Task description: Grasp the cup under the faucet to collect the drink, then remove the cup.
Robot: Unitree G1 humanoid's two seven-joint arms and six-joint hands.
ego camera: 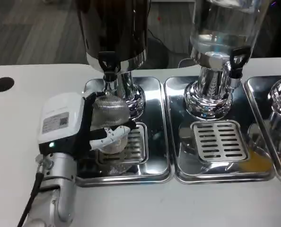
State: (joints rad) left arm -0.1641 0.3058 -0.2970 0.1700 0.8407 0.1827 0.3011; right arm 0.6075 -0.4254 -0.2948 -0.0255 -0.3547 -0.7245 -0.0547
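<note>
Ribbed clear cup upright on drip grate, directly below dark dispenser's faucet.

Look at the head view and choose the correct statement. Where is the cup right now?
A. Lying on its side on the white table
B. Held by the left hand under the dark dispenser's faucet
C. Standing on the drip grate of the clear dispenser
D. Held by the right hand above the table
B: the left hand grips the cup directly beneath the faucet of the dark dispenser, over that tray's drip grate.

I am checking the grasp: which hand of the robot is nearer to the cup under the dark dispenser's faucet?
Left. The left hand wraps around the cup on the drip grille below the faucet. Only this hand is seen near the cup.
</note>
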